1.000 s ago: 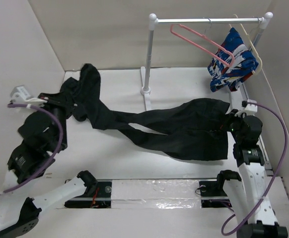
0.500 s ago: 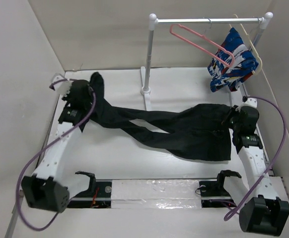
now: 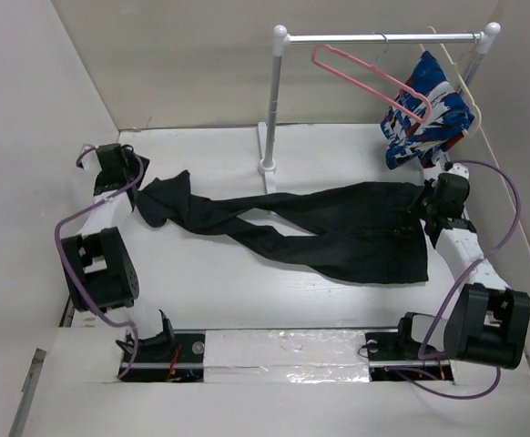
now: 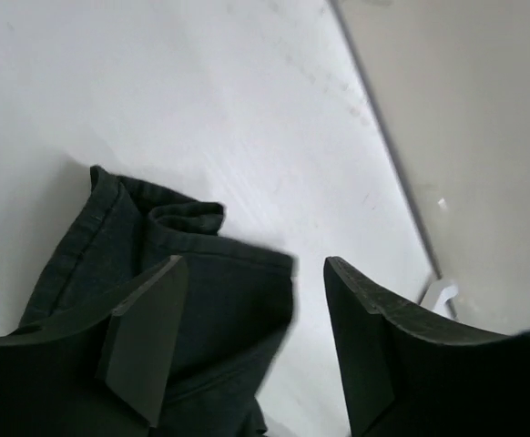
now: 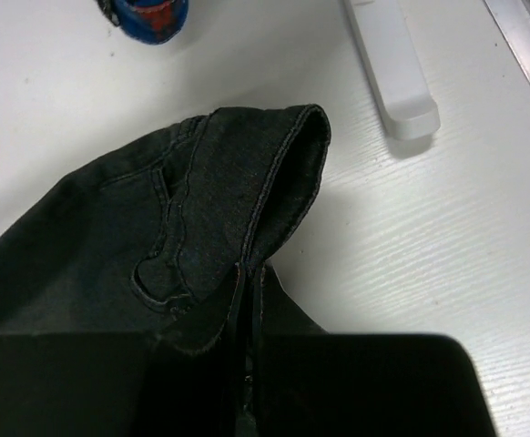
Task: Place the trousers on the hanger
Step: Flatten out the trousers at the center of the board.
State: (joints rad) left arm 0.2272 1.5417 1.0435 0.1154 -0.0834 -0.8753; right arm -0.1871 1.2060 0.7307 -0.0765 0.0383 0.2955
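Note:
The black trousers (image 3: 338, 228) lie stretched across the table, leg ends at the left and waistband at the right. My left gripper (image 3: 136, 189) hovers at the leg ends. In the left wrist view it (image 4: 256, 337) is open, and the leg hem (image 4: 192, 273) lies loose on the table beneath its left finger (image 4: 147, 337). My right gripper (image 3: 429, 200) is shut on the waistband (image 5: 274, 173), pinching a fold of it. The pink hanger (image 3: 347, 77) hangs empty on the rail at the back.
A white rack (image 3: 272, 100) stands at the back centre, its foot (image 5: 392, 64) close to my right gripper. A blue, white and red garment (image 3: 424, 114) hangs on a cream hanger at the rail's right end. Walls close in the left, back and right sides.
My left gripper has opened and let go of the leg ends, which dropped onto the table. Both arms have come down. The right gripper has pulled the waistband farther right and back.

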